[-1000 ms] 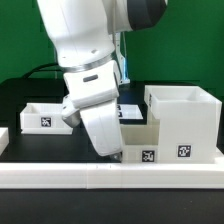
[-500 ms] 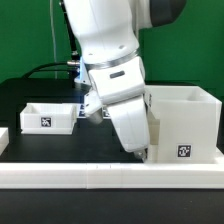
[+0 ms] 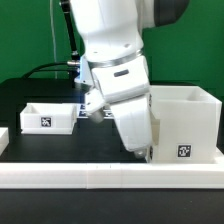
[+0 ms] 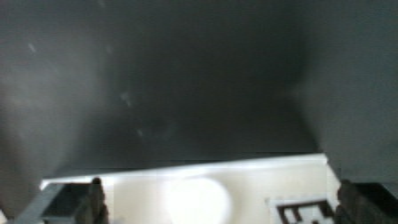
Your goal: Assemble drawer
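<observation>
The tall white drawer housing [image 3: 185, 125] stands at the exterior view's right, with a tag on its front. One small white tray [image 3: 42, 117] sits at the left. My gripper [image 3: 141, 151] is down just left of the housing and covers the housing's drawer there. In the wrist view that drawer [image 4: 196, 190], with its pale knob and a tag, lies between my fingertips [image 4: 84, 200], which stand wide apart at its two ends. My gripper [image 4: 222, 205] is open around it.
A long low white rail [image 3: 110, 178] runs along the front of the black table. Dark cables hang behind the arm at the back.
My gripper has moved to the exterior view's right, pushing the drawer further into the housing. It has moved a little further in the last half second.
</observation>
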`<move>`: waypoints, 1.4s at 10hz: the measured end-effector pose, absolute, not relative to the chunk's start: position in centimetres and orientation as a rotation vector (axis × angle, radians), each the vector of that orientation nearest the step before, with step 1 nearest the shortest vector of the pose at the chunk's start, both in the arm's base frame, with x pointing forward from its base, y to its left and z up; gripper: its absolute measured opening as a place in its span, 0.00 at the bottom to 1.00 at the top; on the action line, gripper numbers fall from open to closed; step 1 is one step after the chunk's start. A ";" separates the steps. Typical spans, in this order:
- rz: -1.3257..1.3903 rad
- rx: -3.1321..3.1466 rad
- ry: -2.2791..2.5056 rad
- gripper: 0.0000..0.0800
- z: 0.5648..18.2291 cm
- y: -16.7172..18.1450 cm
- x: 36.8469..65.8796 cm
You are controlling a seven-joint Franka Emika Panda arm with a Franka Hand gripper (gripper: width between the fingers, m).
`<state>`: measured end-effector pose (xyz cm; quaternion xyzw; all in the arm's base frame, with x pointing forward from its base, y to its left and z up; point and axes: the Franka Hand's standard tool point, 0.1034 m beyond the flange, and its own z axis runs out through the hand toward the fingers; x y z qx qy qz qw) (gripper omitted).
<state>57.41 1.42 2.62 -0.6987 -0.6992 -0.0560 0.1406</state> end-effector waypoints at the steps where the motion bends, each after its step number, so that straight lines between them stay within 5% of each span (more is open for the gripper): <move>1: -0.165 -2.011 -2.036 0.81 2.9 0.1 57.6; 5: -0.207 -2.093 -2.033 0.81 4.8 -5.4 57.0; 10: -0.164 -2.263 -1.880 0.81 7.2 -11.4 48.7; 14: -0.142 -2.332 -1.776 0.81 7.0 -11.7 48.0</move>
